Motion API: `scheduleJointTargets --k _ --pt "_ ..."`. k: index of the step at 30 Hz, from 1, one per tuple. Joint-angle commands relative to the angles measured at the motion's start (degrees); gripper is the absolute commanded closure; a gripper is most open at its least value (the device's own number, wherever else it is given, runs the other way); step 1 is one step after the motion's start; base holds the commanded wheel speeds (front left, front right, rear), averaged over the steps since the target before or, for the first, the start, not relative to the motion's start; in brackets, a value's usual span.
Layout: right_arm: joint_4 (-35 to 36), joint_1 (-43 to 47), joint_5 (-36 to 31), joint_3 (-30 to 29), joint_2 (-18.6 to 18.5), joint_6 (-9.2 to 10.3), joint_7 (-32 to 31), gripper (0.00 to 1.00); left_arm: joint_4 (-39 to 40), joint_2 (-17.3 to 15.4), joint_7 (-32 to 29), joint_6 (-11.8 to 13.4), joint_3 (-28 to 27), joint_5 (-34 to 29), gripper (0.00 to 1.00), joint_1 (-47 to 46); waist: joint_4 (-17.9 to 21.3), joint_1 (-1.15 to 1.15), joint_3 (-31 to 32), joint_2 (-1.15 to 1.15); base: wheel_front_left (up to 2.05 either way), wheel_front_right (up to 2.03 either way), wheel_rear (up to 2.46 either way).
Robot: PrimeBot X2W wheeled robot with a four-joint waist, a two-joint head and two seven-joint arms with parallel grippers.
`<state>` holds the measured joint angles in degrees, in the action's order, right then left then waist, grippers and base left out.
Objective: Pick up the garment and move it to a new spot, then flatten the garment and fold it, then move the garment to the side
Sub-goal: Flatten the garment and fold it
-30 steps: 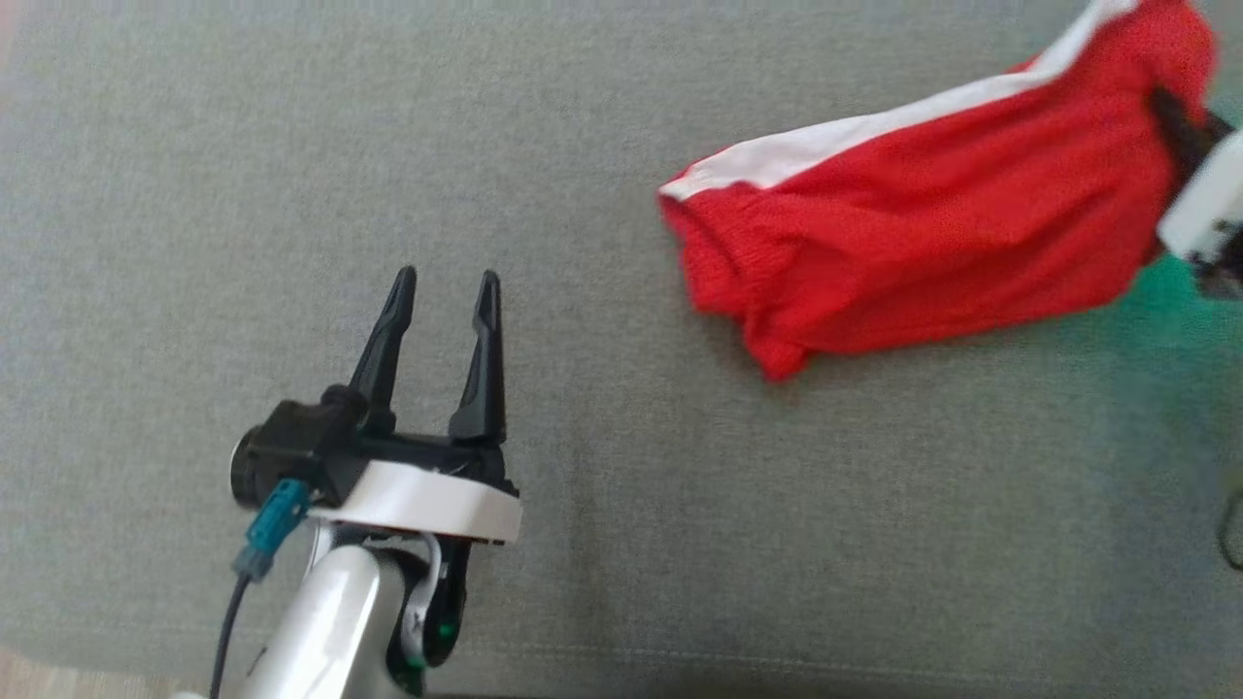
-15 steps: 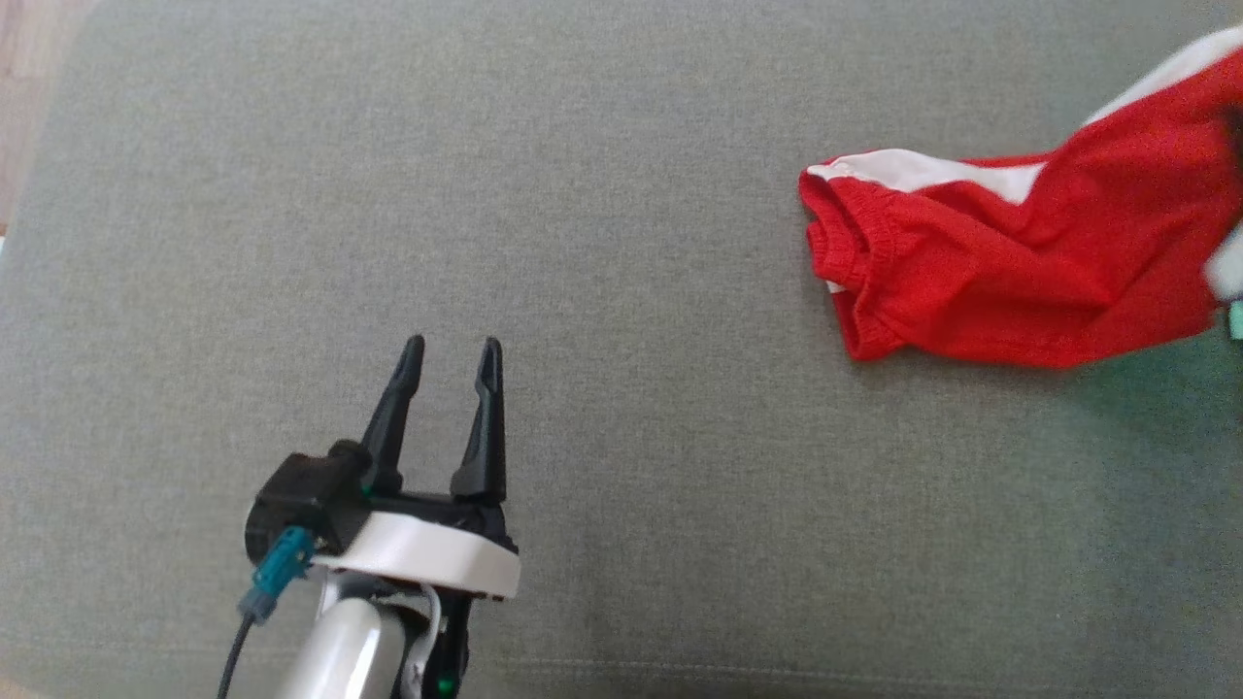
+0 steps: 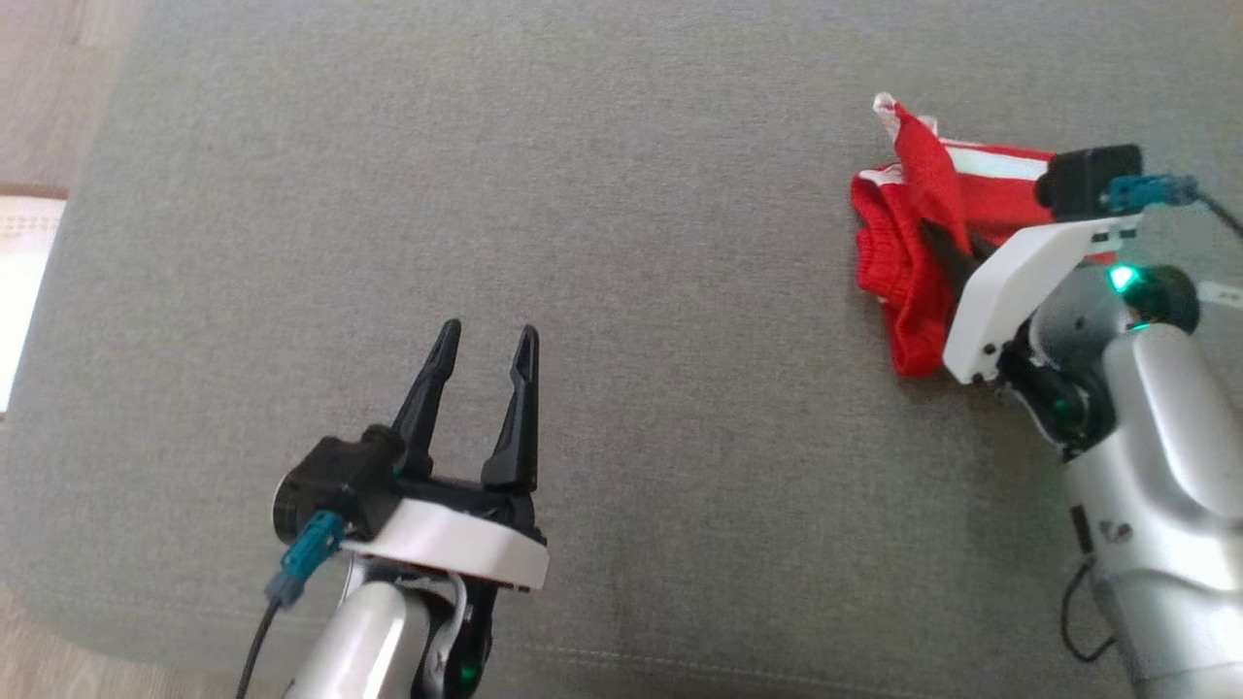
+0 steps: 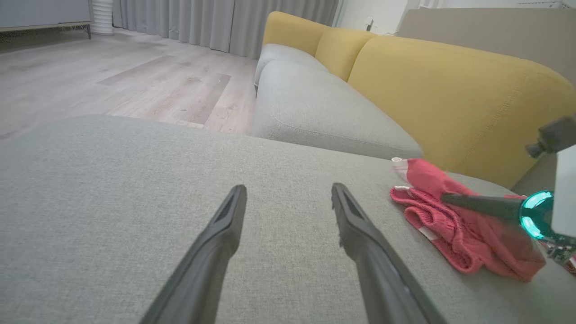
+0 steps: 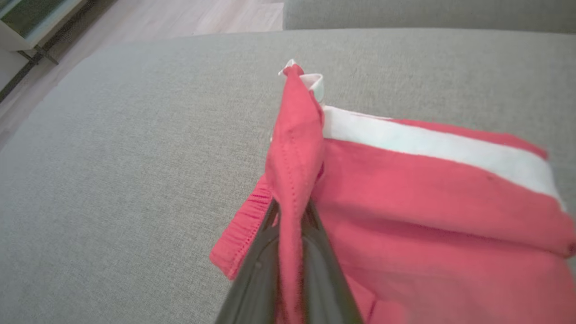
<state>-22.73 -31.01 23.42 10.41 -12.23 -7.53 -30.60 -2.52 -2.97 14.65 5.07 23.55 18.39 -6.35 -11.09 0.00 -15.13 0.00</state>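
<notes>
The garment (image 3: pixel 908 252) is a red pair of shorts with a white side stripe, bunched up at the right of the grey cushion (image 3: pixel 621 243). My right gripper (image 3: pixel 947 248) is shut on a fold of its red cloth, which stands up between the fingers (image 5: pixel 261 265) in the right wrist view; the rest of the garment (image 5: pixel 427 202) lies on the cushion. My left gripper (image 3: pixel 483 354) stands open over bare cushion at the lower left, far from the garment. Its fingers (image 4: pixel 225 225) frame empty cushion, with the garment (image 4: pixel 454 225) off to the right.
The cushion's left edge (image 3: pixel 87 223) drops to wooden floor (image 3: pixel 49 87). In the left wrist view a grey sofa seat (image 4: pixel 315 103) with yellow back cushions (image 4: pixel 450 90) stands beyond the cushion.
The head camera has shifted, so the picture moved. The garment, stretched out long a second ago, is now gathered into a bunch, and the right arm has come fully into view beside it.
</notes>
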Motion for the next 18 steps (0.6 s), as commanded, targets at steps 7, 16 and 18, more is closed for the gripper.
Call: scheduleJointTargets --k 7,16,18 --pt "-3.9 -2.7 -2.7 -0.1 3.0 0.04 3.8 1.0 1.4 0.1 0.3 0.7 -1.4 0.2 0.0 -2.1 -1.3 0.0 -0.3 0.0 0.0 0.0 0.0" --pt "-3.6 -2.5 -1.6 1.0 6.6 0.04 11.4 0.0 0.8 0.1 0.3 0.8 -2.6 -0.2 0.0 -2.2 1.8 0.0 0.5 0.0 0.0 0.0 0.0" --pt "-1.7 -1.2 -0.3 1.4 6.7 0.04 13.0 0.0 0.6 0.1 0.3 0.7 -2.9 -0.3 0.0 -2.2 2.7 0.0 0.9 0.0 0.0 0.0 0.0"
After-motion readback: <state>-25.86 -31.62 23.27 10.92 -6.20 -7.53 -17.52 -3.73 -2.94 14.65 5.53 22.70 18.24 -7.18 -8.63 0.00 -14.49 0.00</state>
